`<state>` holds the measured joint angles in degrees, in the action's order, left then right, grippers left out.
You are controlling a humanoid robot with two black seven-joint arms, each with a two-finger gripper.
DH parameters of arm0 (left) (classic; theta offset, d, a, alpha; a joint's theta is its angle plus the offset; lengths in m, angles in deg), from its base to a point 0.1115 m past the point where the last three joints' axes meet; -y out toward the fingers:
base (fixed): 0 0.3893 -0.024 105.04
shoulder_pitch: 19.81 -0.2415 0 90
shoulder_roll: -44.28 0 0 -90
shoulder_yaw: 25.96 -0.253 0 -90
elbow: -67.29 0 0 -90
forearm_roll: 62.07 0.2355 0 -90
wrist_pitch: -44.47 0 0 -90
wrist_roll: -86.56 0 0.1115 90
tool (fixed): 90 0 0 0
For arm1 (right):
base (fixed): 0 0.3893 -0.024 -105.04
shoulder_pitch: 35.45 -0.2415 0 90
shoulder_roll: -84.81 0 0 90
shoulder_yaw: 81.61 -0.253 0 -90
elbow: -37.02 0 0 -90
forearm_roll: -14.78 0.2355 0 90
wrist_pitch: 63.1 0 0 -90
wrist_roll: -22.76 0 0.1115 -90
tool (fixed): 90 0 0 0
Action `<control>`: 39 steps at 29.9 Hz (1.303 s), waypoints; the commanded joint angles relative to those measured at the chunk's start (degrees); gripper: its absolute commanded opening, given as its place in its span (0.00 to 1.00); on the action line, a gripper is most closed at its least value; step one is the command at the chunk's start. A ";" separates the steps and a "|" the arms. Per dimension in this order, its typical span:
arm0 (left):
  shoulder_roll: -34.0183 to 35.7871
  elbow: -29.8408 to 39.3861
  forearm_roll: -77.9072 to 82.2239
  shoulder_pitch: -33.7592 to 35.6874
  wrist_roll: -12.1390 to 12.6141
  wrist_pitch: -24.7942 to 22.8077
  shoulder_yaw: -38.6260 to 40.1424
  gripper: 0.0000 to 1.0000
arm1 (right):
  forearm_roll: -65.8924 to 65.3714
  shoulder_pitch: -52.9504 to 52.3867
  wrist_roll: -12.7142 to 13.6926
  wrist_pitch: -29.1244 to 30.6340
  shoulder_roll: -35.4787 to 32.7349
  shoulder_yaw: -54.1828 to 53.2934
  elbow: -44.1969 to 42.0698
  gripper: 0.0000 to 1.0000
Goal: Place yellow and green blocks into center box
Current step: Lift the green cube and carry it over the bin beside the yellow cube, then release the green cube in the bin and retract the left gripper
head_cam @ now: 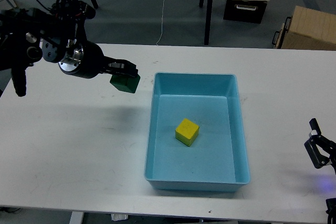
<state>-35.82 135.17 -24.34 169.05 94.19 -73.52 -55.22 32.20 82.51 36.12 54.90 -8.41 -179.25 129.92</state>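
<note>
A: Where is the green block [124, 83]?

B: Clamped between the fingers of the left claw [124, 74], held up off the white table [79, 150], just short of the blue box's [239, 124] left wall near its far corner. A faint shadow lies on the table beneath it.

A: And the yellow block [187, 131]?

B: Resting on the box floor, about the middle. That half looks done.

A: So which step is this?

B: The carry, I'd say: green block lifted and nearly at the box. The next move calls for bringing it in over the rim, clear of the wall, then parting the fingers so it rests on the yellow one.

A: The right claw [318, 150]?

B: Low by the table's right edge, near the front corner, holding nothing. I cannot tell how far apart its fingers are.
</note>
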 commanded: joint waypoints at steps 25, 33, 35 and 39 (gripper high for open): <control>-9.91 -12.59 -2.14 -8.07 -0.33 -0.01 -2.65 0.50 | -0.01 0.25 0.00 0.00 -0.30 -0.54 -0.96 0.99; -9.91 -12.50 -6.00 -6.76 -0.25 -0.01 -2.21 0.96 | -0.01 0.34 0.00 0.00 -0.30 -0.45 -0.96 0.99; -9.91 -12.50 -6.62 -6.23 -0.25 -0.01 -2.30 1.00 | -0.01 0.34 0.00 0.00 -0.30 -0.45 -0.96 0.99; -9.91 -12.51 -6.88 -6.05 -0.25 -0.01 -1.95 1.00 | 0.08 0.42 0.00 0.00 -0.30 -0.53 -0.88 0.99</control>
<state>-45.73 122.65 -30.85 162.81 93.93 -73.53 -57.49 32.18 82.85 36.12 54.90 -8.71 -179.69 128.95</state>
